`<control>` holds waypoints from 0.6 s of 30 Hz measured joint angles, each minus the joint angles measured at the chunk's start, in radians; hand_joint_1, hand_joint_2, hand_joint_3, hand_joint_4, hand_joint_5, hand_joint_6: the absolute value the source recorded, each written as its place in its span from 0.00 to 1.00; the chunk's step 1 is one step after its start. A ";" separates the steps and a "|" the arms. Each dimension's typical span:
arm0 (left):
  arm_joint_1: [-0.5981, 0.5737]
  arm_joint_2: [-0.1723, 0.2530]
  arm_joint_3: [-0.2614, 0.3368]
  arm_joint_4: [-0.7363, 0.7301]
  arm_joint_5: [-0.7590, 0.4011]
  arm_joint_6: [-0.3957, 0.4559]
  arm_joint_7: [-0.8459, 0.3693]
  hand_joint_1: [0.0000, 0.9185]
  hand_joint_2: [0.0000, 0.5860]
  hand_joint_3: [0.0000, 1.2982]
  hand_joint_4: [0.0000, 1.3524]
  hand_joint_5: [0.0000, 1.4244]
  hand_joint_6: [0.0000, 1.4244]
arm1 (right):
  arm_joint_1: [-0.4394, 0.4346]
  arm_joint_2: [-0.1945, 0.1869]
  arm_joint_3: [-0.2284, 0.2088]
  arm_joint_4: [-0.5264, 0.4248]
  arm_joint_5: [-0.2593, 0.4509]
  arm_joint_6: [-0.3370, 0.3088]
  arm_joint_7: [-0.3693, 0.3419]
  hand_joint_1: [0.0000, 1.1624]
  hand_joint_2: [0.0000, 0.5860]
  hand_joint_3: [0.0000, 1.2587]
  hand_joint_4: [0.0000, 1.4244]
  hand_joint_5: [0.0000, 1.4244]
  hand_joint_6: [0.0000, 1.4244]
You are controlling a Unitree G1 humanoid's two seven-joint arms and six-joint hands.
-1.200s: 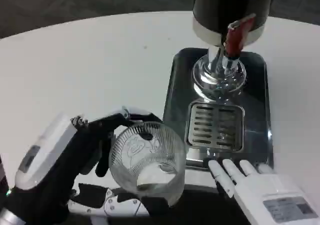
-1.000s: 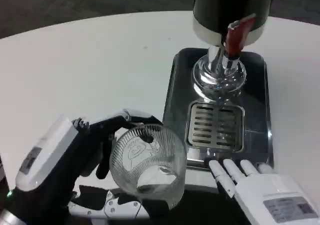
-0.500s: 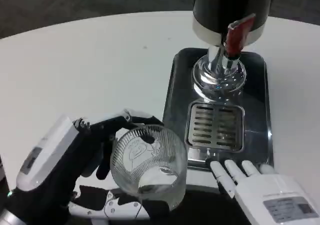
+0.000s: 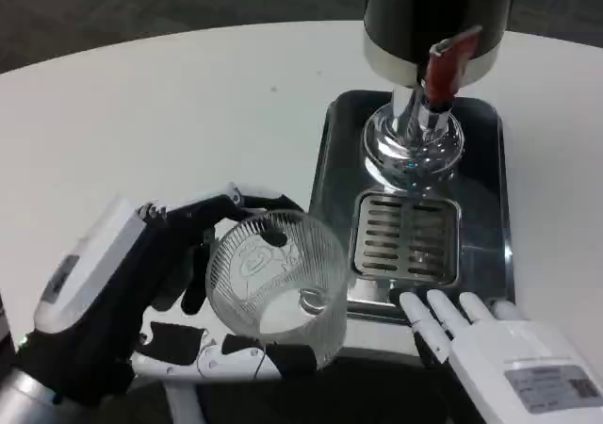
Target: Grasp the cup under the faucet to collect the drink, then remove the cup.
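My left hand grips a clear ribbed glass cup with a cartoon print, held tilted above the table's near edge, left of the drip tray. The drink dispenser stands at the back right, its red-handled faucet over the slotted grate of the steel drip tray. My right hand hovers at the tray's near edge with its fingers spread and nothing in it.
The white round table stretches wide to the left and back. A chrome base sits on the tray behind the grate. Below the table's near edge the floor shows dark.
The cup has tilted a little further in my left hand and shifted slightly up. My right hand has drifted slightly right and up.
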 measured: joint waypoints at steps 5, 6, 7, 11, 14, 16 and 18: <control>-0.044 -0.002 0.000 0.049 0.017 0.019 0.002 0.75 0.00 0.72 0.79 0.90 1.00 | 0.021 0.010 -0.028 0.000 0.022 0.001 -0.047 0.42 0.76 0.02 0.00 0.00 0.00; -0.048 -0.002 0.000 0.054 0.018 0.019 0.002 0.75 0.00 0.72 0.79 0.90 1.00 | 0.024 0.011 -0.032 0.000 0.024 0.001 -0.052 0.42 0.76 0.02 0.00 0.00 0.00; -0.063 -0.002 -0.004 0.069 0.021 0.020 0.003 0.75 0.00 0.72 0.79 0.90 1.00 | 0.029 0.014 -0.041 0.000 0.033 0.001 -0.062 0.42 0.76 0.02 0.00 0.00 0.00; -0.124 -0.004 -0.023 0.129 0.055 0.024 0.013 0.75 0.00 0.72 0.79 0.90 1.00 | 0.056 0.029 -0.089 0.000 0.068 -0.009 -0.107 0.42 0.75 0.03 0.00 0.00 0.00; -0.168 -0.007 -0.039 0.183 0.082 0.025 0.021 0.75 0.00 0.72 0.79 0.90 1.00 | 0.078 0.040 -0.126 0.000 0.101 -0.034 -0.136 0.43 0.75 0.03 0.00 0.00 0.00; -0.198 -0.007 -0.043 0.219 0.101 0.027 0.029 0.75 0.00 0.72 0.79 0.90 1.00 | 0.089 0.046 -0.152 0.000 0.125 -0.050 -0.151 0.43 0.75 0.03 0.00 0.00 0.00; -0.263 -0.010 -0.061 0.293 0.135 0.033 0.060 0.75 0.00 0.72 0.79 0.90 1.00 | 0.090 0.047 -0.198 0.000 0.170 -0.086 -0.170 0.43 0.75 0.03 0.00 0.00 0.00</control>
